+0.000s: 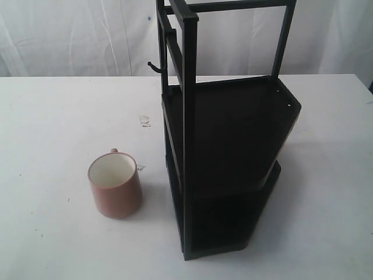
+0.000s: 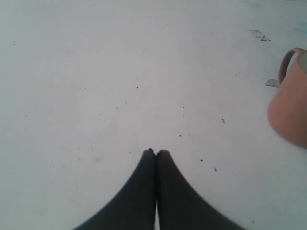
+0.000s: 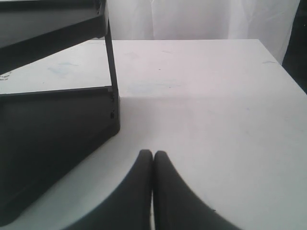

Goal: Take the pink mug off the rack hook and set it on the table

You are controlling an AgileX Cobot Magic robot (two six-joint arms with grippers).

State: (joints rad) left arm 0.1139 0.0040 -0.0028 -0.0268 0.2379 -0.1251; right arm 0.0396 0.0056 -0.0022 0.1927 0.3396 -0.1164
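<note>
1. The dusty-pink ceramic mug (image 1: 115,185) stands upright on the large flat white desk (image 1: 58,128), mouth up with its cream inside showing. It is near the left side of the tall black metal rack (image 1: 233,151) but apart from it.
2. The thin black metal hook (image 1: 154,68) sticks out leftward from the rack's upright post. It is farther back and higher than the mug, well apart from it.
3. A small grey scuff (image 1: 144,121) marks the desk between hook and mug, and a white curtain (image 1: 70,35) hangs behind the far edge.
4. The left hand (image 2: 156,152) has its fingers pressed together on nothing, over bare, speckled desk, with the mug off to one side.
5. The right hand (image 3: 152,153) is likewise pressed together on nothing, near the rack's lower shelf but apart from it.
6. In the exterior view the mug's body hides most of its handle.
7. The left wrist view cuts the mug off at its edge.
8. The rack's top runs out of the exterior view, and its dark shelves show little detail.
</note>
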